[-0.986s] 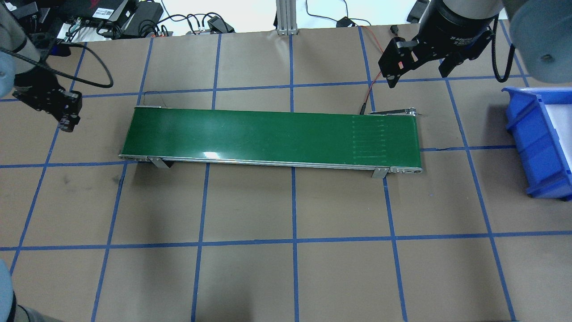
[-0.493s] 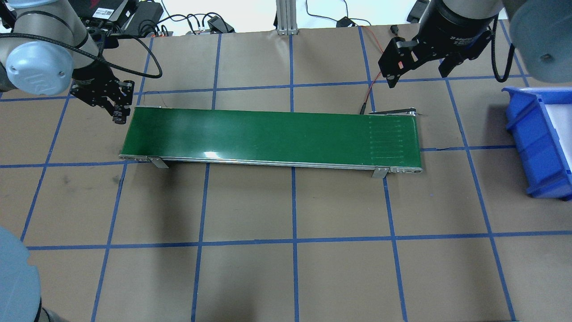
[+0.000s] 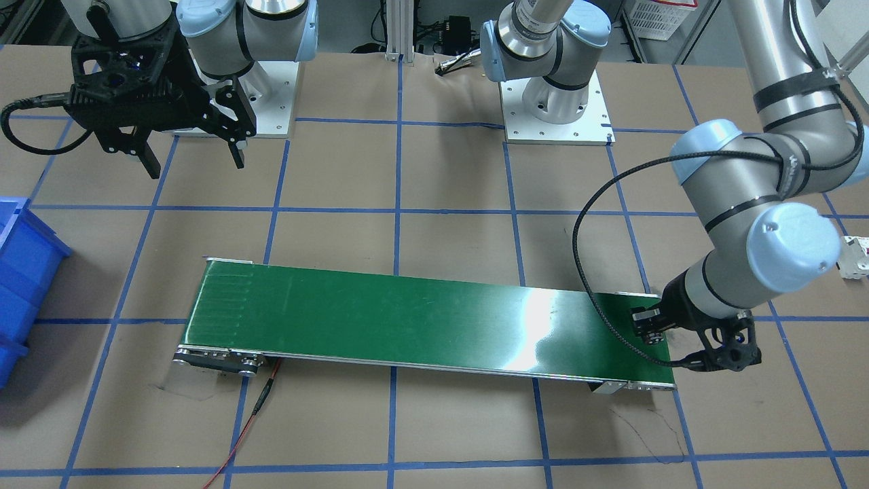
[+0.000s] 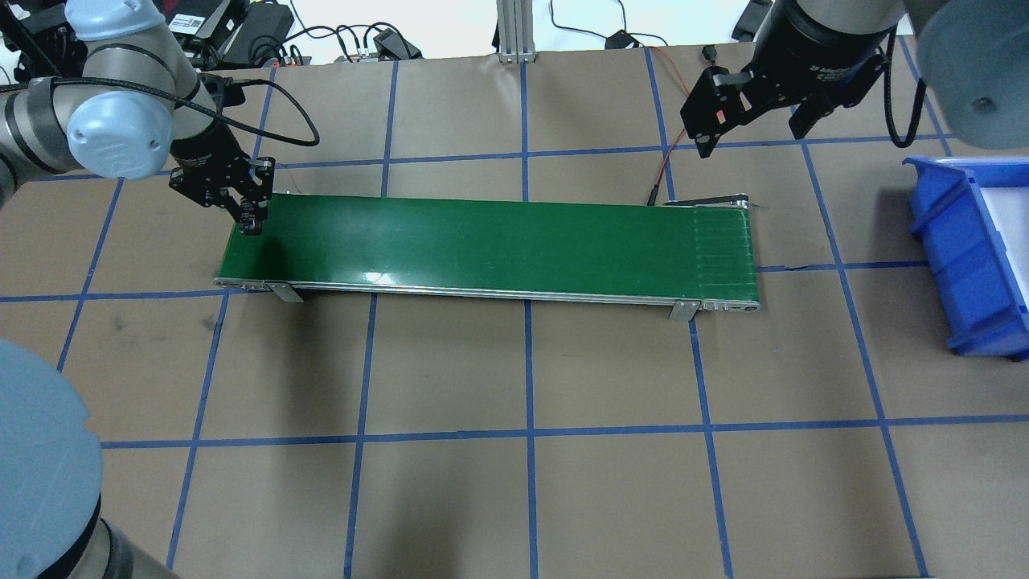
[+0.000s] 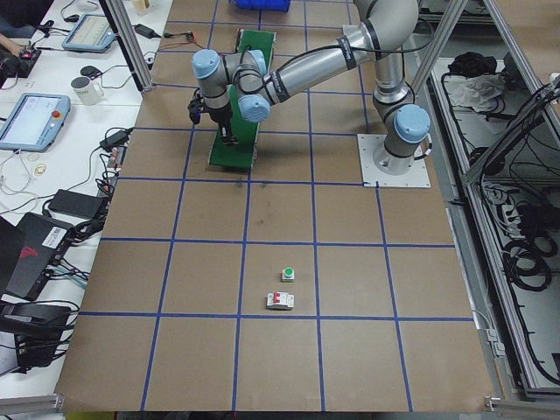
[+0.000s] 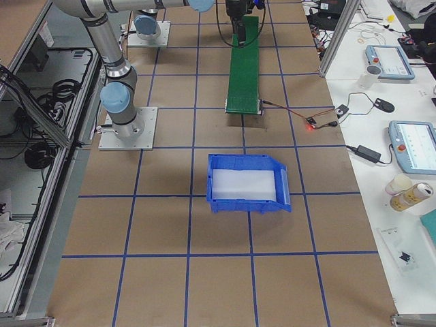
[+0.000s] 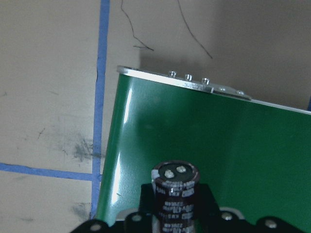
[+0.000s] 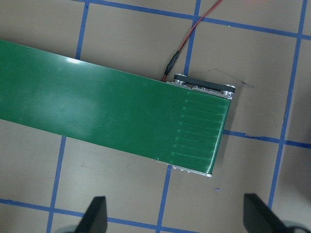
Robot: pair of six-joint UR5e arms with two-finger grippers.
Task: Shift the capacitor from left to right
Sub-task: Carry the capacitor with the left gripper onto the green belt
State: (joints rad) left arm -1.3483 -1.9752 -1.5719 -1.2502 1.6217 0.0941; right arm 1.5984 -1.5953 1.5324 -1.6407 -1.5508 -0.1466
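Note:
The capacitor (image 7: pixel 175 190), a dark stubby cylinder with a silvery top, stands upright between the fingers of my left gripper (image 4: pixel 251 219) in the left wrist view. That gripper is shut on it and hovers just over the left end of the green conveyor belt (image 4: pixel 498 241). In the front-facing view the left gripper (image 3: pixel 682 360) is at the belt's right end, and the capacitor's lower end shows below the fingers there. My right gripper (image 4: pixel 756 135) is open and empty, held high behind the belt's right end. Its fingers frame the belt end (image 8: pixel 204 131) in the right wrist view.
A blue bin (image 4: pixel 961 241) stands on the table right of the belt. A white part with a green button (image 5: pixel 287 275) and a white blocky component (image 5: pixel 280 301) lie on the table far to the left. A red wire (image 4: pixel 663 169) runs to the belt's right end.
My left arm has swung right, from beside the table's left edge to over the belt's left end. The belt's seam marks have shifted right. The right arm has not moved.

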